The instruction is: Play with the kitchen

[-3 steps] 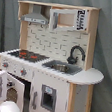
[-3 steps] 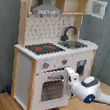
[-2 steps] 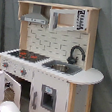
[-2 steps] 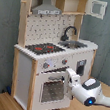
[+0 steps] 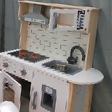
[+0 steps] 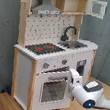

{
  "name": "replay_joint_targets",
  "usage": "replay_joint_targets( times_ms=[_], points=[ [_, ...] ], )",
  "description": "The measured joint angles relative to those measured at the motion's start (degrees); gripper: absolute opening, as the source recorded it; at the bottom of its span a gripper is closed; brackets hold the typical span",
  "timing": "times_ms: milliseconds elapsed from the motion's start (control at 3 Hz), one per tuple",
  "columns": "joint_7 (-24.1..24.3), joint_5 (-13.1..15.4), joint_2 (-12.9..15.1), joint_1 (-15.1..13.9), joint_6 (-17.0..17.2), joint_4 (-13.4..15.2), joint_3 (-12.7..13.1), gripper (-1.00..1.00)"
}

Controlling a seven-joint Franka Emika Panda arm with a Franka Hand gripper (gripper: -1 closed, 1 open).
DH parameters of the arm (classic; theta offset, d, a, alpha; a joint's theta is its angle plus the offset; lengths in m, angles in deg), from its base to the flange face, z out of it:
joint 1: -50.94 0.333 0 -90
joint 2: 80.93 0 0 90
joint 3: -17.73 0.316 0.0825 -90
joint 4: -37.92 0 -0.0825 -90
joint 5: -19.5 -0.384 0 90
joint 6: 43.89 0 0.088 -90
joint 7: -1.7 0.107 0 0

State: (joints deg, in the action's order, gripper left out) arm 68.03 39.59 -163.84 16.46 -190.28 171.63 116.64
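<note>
The gripper, whose grip I cannot tell, is at the oven door of the kitchen on the wooden table, likely opening it, so next it should pull gently.

One kitchen stands on one table. It has one hob with two red rings, one sink, one tap, one hood, two front doors and one upper door. One arm is in view.
</note>
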Motion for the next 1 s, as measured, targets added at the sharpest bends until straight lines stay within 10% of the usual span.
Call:
replay_joint_targets(
  times_ms=[1000],
  points=[
    [-0.77, -1.87, 2.65, 1.91, 12.49, -3.13, 1.64, -1.00]
  ],
)
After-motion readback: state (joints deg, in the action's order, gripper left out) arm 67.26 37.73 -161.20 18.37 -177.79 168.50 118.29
